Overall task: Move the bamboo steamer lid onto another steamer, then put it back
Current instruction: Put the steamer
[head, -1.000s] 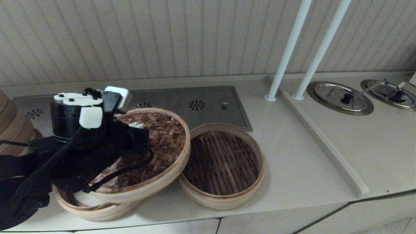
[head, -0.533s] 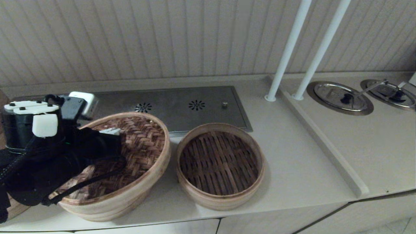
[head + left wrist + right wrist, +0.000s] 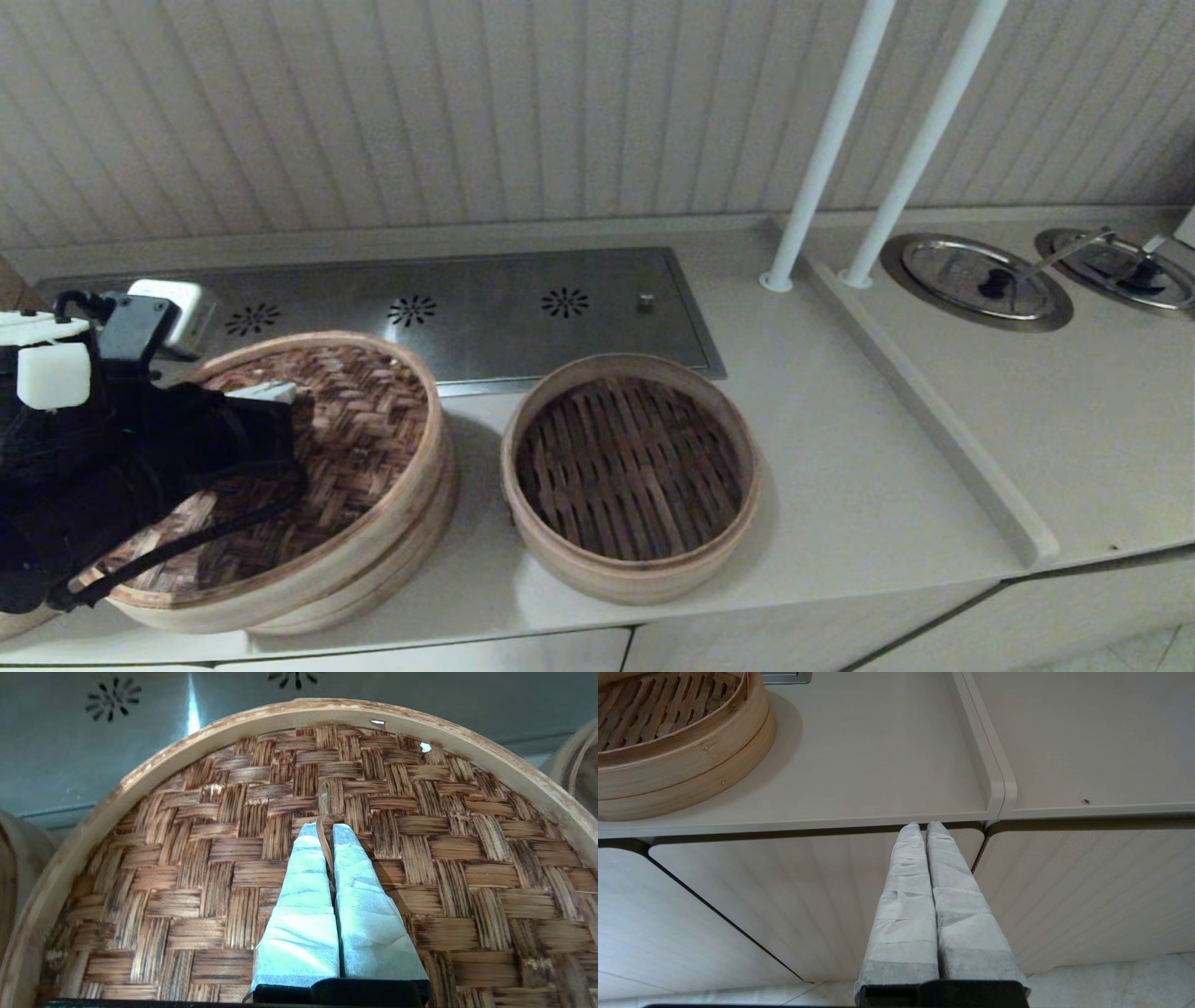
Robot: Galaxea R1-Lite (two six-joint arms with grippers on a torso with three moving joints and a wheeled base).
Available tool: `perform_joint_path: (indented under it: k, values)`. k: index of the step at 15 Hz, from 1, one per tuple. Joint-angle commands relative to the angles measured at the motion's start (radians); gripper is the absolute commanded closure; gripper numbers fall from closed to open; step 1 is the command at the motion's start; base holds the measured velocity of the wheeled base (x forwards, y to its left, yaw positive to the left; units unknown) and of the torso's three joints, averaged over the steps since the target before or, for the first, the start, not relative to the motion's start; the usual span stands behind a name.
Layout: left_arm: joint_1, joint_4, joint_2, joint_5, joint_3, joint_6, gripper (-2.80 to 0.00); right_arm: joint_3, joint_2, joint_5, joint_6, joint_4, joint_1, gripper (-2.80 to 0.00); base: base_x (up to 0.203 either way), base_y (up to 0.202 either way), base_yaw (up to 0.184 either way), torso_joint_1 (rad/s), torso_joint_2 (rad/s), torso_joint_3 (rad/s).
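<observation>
The bamboo steamer lid [image 3: 359, 439], woven brown with a pale rim, lies slightly tilted over a steamer base [image 3: 411, 551] at the counter's front left. My left gripper [image 3: 271, 394] sits over the lid's middle, shut on its small woven loop [image 3: 323, 833], which shows pinched between the white fingers [image 3: 299, 872]. To the right stands another steamer [image 3: 630, 471], uncovered, with its dark slatted floor showing; its wall [image 3: 686, 760] also appears in the right wrist view. My right gripper [image 3: 923, 826] hangs shut and empty below the counter's front edge, in front of the cabinet doors.
A steel panel [image 3: 523, 308] with flower-shaped vents lies behind the steamers. Two white poles [image 3: 822, 149] rise at the right of it, beside a raised counter ridge [image 3: 934, 411]. Two round metal lids [image 3: 976, 275] sit recessed at the far right.
My left gripper has carried the lid leftward and down. It was tilted and overlapping the slatted steamer's rim, and now it lies nearly flat over the left base.
</observation>
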Motion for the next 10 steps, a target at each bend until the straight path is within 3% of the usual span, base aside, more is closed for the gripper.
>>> perform_joint_path:
  k: [1,5,10]
  values:
    - [0.0,-0.004,0.018,0.002,0.014,-0.001,0.0,0.0,0.001,0.0,0.001,0.0,0.001,0.0,0.0,0.0,0.0,0.0,0.0,0.0]
    - [0.001,-0.016,0.057,0.0,0.023,-0.006,0.0,0.0,0.001,0.0,0.0,0.001,0.001,0.0,0.0,0.0,0.0,0.0,0.0,0.0]
    - [0.023,-0.151,0.137,0.001,0.056,-0.007,0.0,0.0,0.001,0.0,0.0,0.0,0.001,0.0,0.0,0.0,0.0,0.0,0.0,0.0]
